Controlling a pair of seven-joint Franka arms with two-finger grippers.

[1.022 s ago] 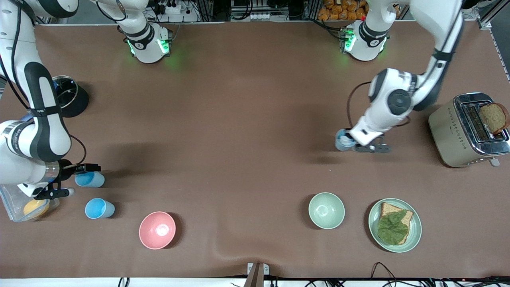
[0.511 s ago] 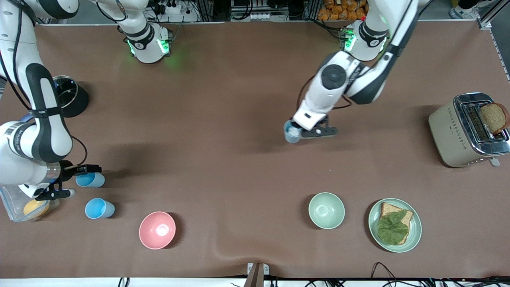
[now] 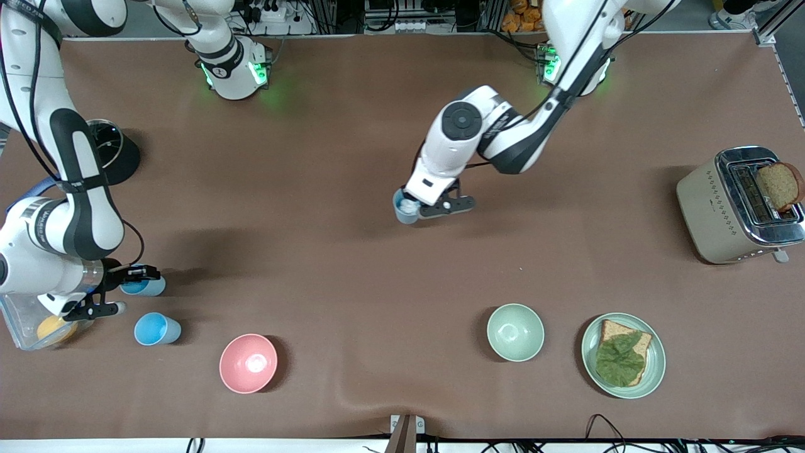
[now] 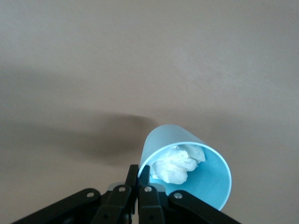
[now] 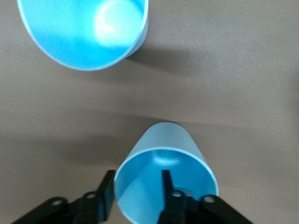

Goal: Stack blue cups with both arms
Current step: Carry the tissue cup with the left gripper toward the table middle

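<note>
My left gripper (image 3: 412,205) is shut on the rim of a blue cup (image 3: 404,212) and holds it over the middle of the table. The left wrist view shows its fingers (image 4: 150,175) pinching the rim of that cup (image 4: 210,179), with a crumpled white tissue (image 4: 177,163) inside. My right gripper (image 3: 135,275) is open at a second blue cup (image 3: 146,287) at the right arm's end. In the right wrist view (image 5: 136,181) one finger is outside this cup's wall (image 5: 163,144) and one inside. A third blue cup (image 3: 156,329) (image 5: 84,28) stands nearer the camera.
A pink bowl (image 3: 248,363) and a pale green bowl (image 3: 515,331) stand near the front. A plate (image 3: 658,365) holds bread with lettuce. A toaster (image 3: 723,207) stands at the left arm's end. A black pot (image 3: 116,154) and a clear container (image 3: 25,327) are beside the right arm.
My left arm has carried its cup from beside the toaster's end toward the middle of the table. My right gripper has stayed at its cup, shifting only slightly.
</note>
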